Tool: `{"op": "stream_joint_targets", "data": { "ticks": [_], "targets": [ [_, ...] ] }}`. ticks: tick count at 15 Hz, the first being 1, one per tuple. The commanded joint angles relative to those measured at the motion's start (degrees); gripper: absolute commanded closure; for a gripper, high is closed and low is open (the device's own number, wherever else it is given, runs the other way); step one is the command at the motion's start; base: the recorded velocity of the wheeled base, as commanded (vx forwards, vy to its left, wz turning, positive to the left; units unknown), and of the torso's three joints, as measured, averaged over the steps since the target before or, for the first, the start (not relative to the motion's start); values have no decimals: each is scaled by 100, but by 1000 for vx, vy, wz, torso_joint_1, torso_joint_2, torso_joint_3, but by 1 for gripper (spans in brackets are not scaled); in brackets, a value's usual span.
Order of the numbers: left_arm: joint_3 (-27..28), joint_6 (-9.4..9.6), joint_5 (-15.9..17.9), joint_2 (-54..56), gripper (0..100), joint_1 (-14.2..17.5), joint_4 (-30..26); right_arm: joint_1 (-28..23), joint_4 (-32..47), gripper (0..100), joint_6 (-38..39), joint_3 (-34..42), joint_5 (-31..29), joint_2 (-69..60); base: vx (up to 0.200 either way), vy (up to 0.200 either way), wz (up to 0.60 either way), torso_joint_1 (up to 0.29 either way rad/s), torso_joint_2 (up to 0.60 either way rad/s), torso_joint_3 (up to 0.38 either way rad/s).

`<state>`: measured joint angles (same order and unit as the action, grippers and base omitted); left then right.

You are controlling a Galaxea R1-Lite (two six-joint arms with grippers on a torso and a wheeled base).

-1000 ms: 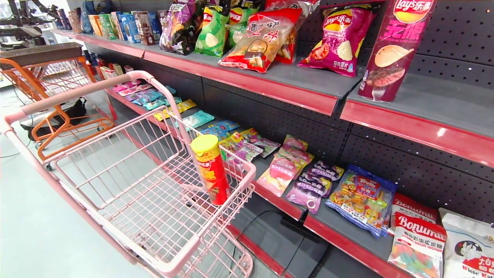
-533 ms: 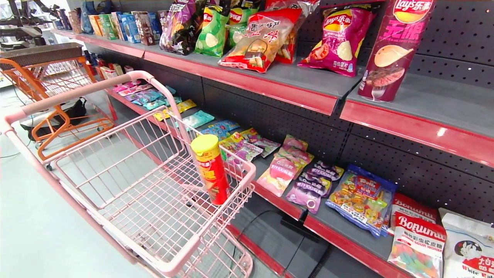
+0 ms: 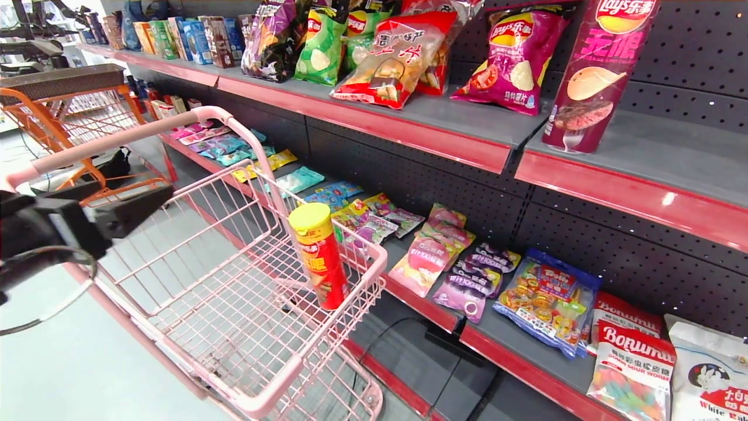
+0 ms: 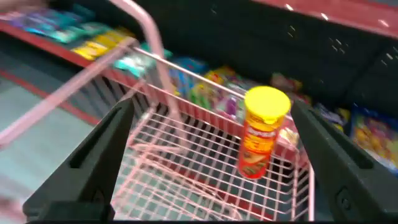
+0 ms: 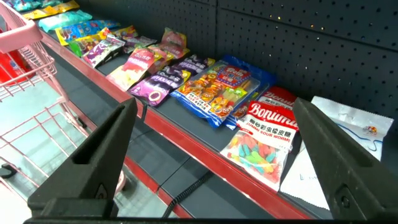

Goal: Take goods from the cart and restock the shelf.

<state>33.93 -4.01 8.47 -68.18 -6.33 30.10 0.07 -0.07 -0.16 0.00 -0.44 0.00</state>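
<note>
The chip canister (image 3: pixel 318 257) stands upright in the shopping cart's (image 3: pixel 245 403) far corner, straight ahead of the left end effector (image 4: pixel 211 104) (which hangs near the cart's handle (image 3: pixel 117 140)). Beyond the canister, candy packets (image 3: pixel 426 260) lie on the lower shelf (image 3: pixel 514 345), which is also ahead of the right end effector (image 5: pixel 214 107).

Brightly lit from overhead. Glare spots on the red shelf edge (image 3: pixel 666 200), dim beneath. Bowed toward head-view edges.
</note>
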Motion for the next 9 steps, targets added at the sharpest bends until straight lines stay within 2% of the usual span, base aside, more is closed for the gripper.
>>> {"op": "stream_joint_targets", "data": {
  "ticks": [1, 3, 4, 7, 9],
  "targets": [
    [114, 14, 524, -1734, 0, -633, 409, 1, -1, 0, -11, 0, 0, 0, 0, 0, 0, 0, 0, 0],
    [114, 14, 559, -2173, 0, -905, 664, 1, -1, 0, -19, 0, 0, 0, 0, 0, 0, 0, 0, 0],
    [70, 14, 568, -2516, 0, -1064, 1077, 1, -1, 0, -19, 0, 0, 0, 0, 0, 0, 0, 0, 0],
    [44, 23, 577, -3105, 0, -1143, 1631, 1, -1, 0, -19, 0, 0, 0, 0, 0, 0, 0, 0, 0],
    [44, 23, 577, -3289, 0, -1143, 1745, 1, -1, 0, -19, 0, 0, 0, 0, 0, 0, 0, 0, 0]
  ]
}}
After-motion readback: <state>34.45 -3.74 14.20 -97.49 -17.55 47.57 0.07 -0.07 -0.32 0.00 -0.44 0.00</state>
